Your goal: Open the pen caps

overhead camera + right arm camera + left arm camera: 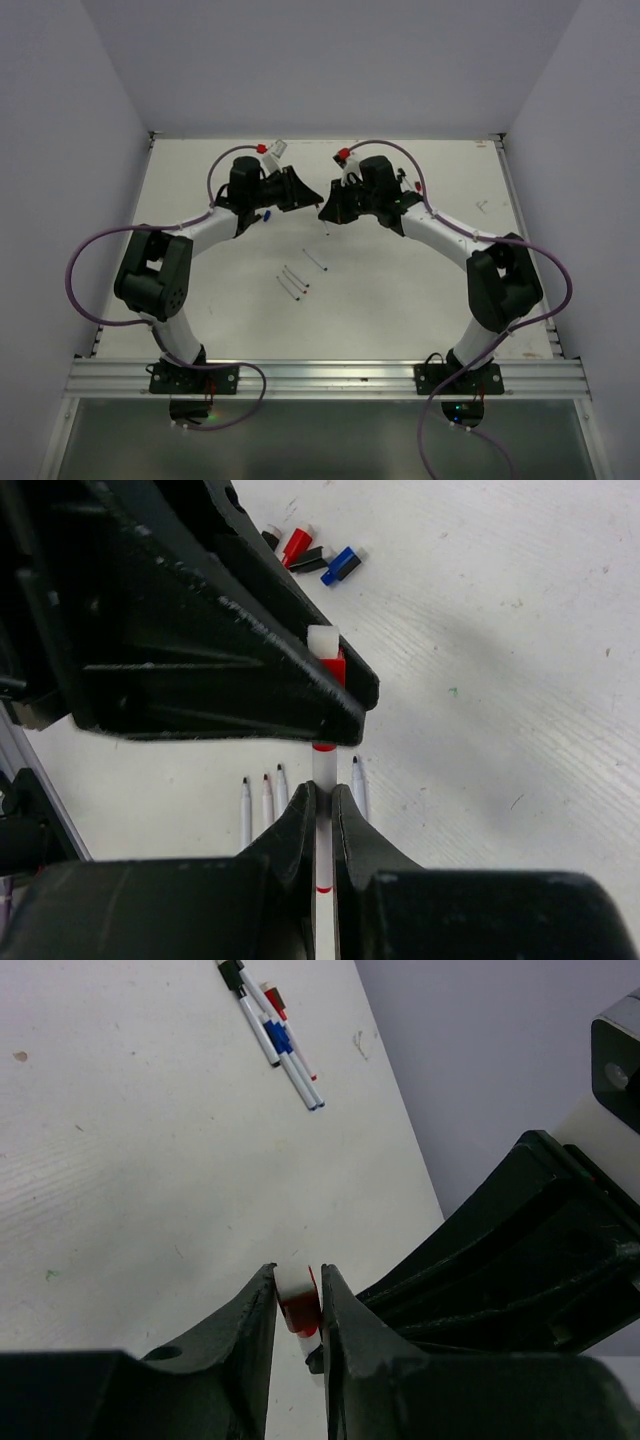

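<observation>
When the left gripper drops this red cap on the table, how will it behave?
The red cap, between the left gripper's closing fingers while the right gripper holds the pen, is a stubby cylinder: released on the table it would probably roll. It looks light, so a brushing finger could flick it. Its smooth plastic may slip in a loose grip.

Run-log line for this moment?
left gripper: closing on red cap | right gripper: shut on pen | cap: not yet off | table: uncapped pens, loose caps
</observation>
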`<state>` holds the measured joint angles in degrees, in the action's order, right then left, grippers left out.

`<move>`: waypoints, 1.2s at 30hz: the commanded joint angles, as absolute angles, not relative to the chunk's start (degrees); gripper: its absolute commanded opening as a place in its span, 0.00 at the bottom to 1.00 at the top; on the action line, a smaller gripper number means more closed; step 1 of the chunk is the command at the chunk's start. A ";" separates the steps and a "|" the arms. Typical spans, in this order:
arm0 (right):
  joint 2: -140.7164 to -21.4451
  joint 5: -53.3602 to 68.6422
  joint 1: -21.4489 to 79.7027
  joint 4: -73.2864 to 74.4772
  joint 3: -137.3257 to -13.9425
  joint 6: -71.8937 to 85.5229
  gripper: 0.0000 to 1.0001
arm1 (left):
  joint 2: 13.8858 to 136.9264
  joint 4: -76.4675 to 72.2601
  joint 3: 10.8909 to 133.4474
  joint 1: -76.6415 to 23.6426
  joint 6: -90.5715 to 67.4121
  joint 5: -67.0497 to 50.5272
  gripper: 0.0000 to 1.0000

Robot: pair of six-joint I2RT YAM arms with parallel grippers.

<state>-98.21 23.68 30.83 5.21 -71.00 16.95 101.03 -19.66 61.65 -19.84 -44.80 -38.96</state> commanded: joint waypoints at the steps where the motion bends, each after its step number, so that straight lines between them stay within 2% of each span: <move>1: -95.80 23.12 31.46 2.73 -70.40 17.84 0.00 | 99.05 -24.26 61.00 -19.42 -46.49 -41.66 0.23; 4: -95.89 22.41 31.73 0.97 -69.96 18.63 0.00 | 99.32 -25.75 60.73 -19.42 -47.72 -42.62 0.00; 5: -95.89 22.24 31.73 0.53 -69.79 18.98 0.00 | 99.40 -26.36 60.47 -19.42 -48.07 -43.06 0.00; 9: -96.24 23.28 31.73 1.05 -69.96 18.46 0.33 | 98.97 -29.17 59.68 -19.16 -50.00 -44.21 0.00; 13: -96.94 25.39 31.64 0.36 -69.70 17.75 0.34 | 98.17 -34.71 57.57 -18.20 -54.31 -45.87 0.00; 15: -97.38 28.73 31.64 -2.26 -69.17 18.19 0.23 | 98.26 -38.39 56.52 -18.02 -57.29 -46.75 0.00; 17: -97.65 29.00 31.64 -3.33 -68.91 19.50 0.00 | 98.17 -39.20 56.43 -17.67 -57.92 -46.85 0.00; 20: -97.65 26.73 32.08 -2.99 -68.91 19.86 0.00 | 96.86 -33.25 57.82 -17.58 -54.94 -42.12 0.00; 21: -97.30 24.11 32.25 -2.38 -68.65 19.78 0.00 | 96.33 -27.13 58.70 -17.58 -51.97 -40.10 0.00; 22: -97.03 22.69 32.69 -1.94 -68.47 19.51 0.00 | 95.98 -23.68 59.84 -17.58 -50.55 -34.94 0.00; 24: -96.68 15.26 34.80 0.07 -68.73 17.41 0.00 | 95.80 -11.77 64.76 -17.84 -46.43 -28.86 0.00; 25: -96.59 11.81 35.94 2.26 -69.08 16.18 0.00 | 96.06 -8.38 66.52 -18.19 -45.28 -23.17 0.00; 27: -96.77 6.18 39.28 4.20 -69.60 13.98 0.00 | 97.64 -1.45 71.09 -18.46 -42.99 -19.00 0.00; 34: -100.45 -23.67 48.24 7.73 -70.84 8.27 0.00 | 98.09 5.44 72.60 -18.55 -41.22 -4.25 0.00; 36: -102.39 -27.14 50.27 8.87 -71.10 7.30 0.00 | 97.91 6.59 72.86 -18.72 -40.78 -2.38 0.00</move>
